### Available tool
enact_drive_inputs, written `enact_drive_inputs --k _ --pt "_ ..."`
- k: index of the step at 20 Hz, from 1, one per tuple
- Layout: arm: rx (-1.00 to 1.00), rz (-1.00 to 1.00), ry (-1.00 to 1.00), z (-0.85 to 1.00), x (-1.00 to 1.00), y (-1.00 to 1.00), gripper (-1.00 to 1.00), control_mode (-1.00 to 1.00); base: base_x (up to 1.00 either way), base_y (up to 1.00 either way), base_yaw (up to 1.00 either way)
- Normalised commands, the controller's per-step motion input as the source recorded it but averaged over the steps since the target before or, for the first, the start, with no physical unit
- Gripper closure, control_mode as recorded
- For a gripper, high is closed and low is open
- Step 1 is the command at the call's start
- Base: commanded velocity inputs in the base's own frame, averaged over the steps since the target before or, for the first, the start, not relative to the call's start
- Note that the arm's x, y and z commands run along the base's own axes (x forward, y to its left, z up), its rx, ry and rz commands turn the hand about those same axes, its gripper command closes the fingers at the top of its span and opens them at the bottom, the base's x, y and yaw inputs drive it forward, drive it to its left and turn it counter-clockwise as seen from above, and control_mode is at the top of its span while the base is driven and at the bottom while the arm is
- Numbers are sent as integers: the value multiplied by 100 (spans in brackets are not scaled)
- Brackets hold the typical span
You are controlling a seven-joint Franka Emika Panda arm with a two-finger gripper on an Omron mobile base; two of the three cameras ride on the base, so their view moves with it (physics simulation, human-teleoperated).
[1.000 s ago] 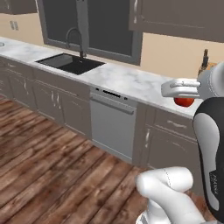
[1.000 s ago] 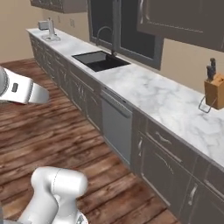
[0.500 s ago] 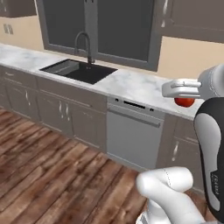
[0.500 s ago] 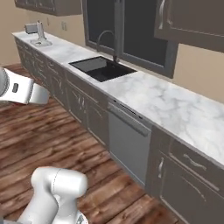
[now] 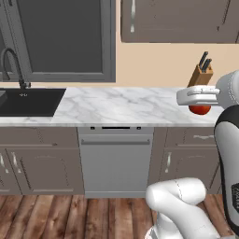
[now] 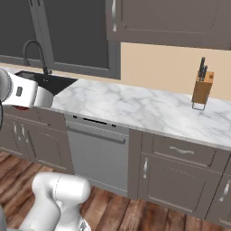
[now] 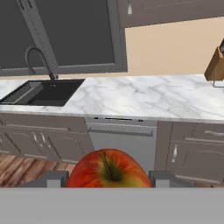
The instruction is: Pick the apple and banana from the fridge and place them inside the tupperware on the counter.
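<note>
A glossy red apple [image 7: 109, 169] sits between my gripper's two dark fingertips [image 7: 54, 178], and the gripper [image 7: 109, 180] is shut on it. In the left base view the apple [image 5: 200, 110] hangs under the white hand, with the gripper [image 5: 199, 104] held in the air in front of the white marble counter [image 5: 121, 105]. From the right base view, a red sliver of the apple [image 6: 20, 108] peeks out below the hand. The banana, the fridge and the tupperware are out of view.
A black sink [image 5: 28, 100] with a curved faucet [image 5: 11, 65] sits at the counter's left. A wooden knife block [image 5: 201, 74] stands at the back right. A grey dishwasher [image 5: 115, 161] sits among dark brown cabinets above a wooden floor [image 5: 70, 217].
The whole picture has shifted as the base turned: the sink slid toward the left and the counter now faces me squarely. The apple stays in the gripper.
</note>
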Motion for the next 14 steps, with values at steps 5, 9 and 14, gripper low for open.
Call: enact_drive_inputs --k 5,9,14 --pt "0 0 0 0 0 0 100 100 19 100 -38" --pt "0 0 0 0 0 0 100 100 6 100 -10" --pt "0 0 0 0 0 0 100 100 1 100 -3"
